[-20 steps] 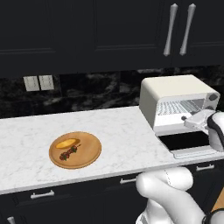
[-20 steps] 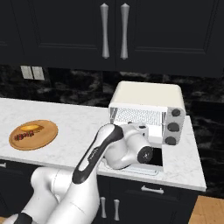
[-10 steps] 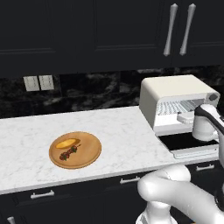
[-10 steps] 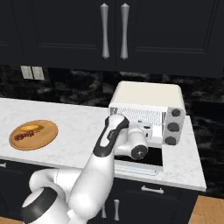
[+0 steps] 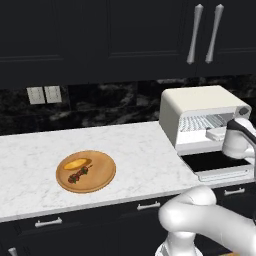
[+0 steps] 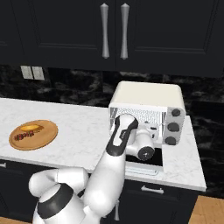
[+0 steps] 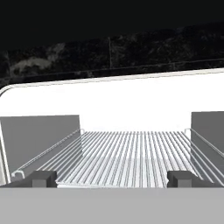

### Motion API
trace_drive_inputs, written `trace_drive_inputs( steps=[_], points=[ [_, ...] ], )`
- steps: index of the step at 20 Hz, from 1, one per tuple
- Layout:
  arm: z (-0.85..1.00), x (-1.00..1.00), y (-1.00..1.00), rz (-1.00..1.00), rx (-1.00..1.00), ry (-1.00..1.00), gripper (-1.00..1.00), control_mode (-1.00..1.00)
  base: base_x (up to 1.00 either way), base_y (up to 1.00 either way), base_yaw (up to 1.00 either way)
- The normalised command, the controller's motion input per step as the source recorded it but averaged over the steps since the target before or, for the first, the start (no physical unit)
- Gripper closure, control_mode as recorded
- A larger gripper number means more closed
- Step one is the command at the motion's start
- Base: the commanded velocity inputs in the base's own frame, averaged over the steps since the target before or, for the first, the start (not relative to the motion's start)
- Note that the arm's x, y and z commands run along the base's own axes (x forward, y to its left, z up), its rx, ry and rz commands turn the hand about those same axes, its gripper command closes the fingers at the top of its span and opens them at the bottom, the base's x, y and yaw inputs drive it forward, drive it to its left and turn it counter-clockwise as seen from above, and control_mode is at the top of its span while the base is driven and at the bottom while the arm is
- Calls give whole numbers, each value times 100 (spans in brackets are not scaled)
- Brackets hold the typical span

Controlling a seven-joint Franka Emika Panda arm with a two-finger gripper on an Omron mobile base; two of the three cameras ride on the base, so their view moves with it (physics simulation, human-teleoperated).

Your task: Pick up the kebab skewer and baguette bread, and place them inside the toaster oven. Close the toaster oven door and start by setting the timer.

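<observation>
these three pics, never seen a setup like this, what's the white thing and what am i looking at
The white thing is a robot arm in a computer-rendered kitchen. Two pictures come from cameras riding on its base, one behind it on each side. The third comes from a camera on its hand, looking along the gripper, whose jaws stand wide open and hold nothing.

On the white marble counter sits a boxy cream-white toaster oven with its glass door folded down. The hand is right at the opening, looking at the bare wire rack inside.

Further left lies a round wooden board carrying a short golden baguette piece and a small kebab skewer with dark chunks, both untouched.
</observation>
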Motion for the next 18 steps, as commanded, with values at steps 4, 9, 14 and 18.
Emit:
trace_drive_inputs(
  steps=[4, 9, 14, 18],
  points=[
    [0, 35, -11, 5, 0, 0, -100, -100, 0, 0, 0],
    [-8, 44, 0, 4, 0, 0, -100, -100, 0, 0, 0],
    [-21, 41, 0, 3, 0, 0, -100, -100, 0, 0, 0],
    [-13, 40, 0, 1, 0, 0, -100, -100, 0, 0, 0]
  ],
)
